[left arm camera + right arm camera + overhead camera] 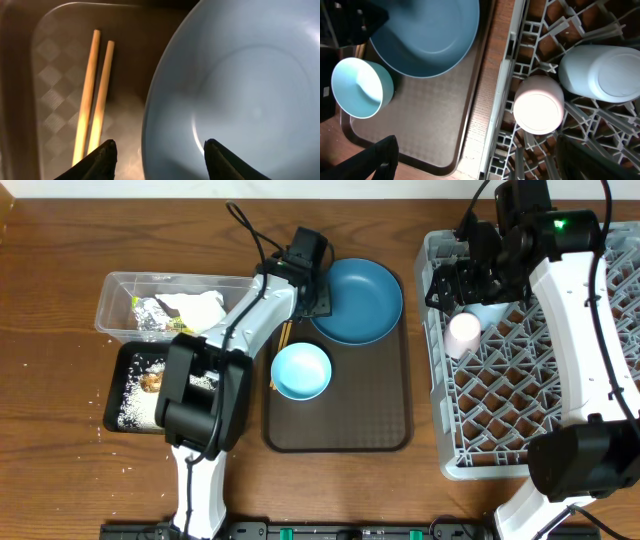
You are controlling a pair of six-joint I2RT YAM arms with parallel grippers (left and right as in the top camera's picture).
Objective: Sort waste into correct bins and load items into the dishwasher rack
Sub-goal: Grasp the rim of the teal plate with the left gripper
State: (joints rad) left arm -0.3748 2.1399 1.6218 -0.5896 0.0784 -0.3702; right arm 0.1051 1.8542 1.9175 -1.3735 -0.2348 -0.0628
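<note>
The left jaws stand spread astride the left rim of the plate (240,100), one side over the tray (45,65) and the other over the plate's well, pinching nothing yet. The right jaws hang wide apart and empty over the rack (500,410), above the pink cup (538,104). The plate lies flat on the tray beside the chopsticks (95,95). It looks stiff, smooth, likely slippery and fairly heavy, so a deep bite on the rim seems the only hold.

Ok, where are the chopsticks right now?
The chopsticks lie side by side on the brown tray's left side, just left of the blue plate in the left wrist view.
</note>
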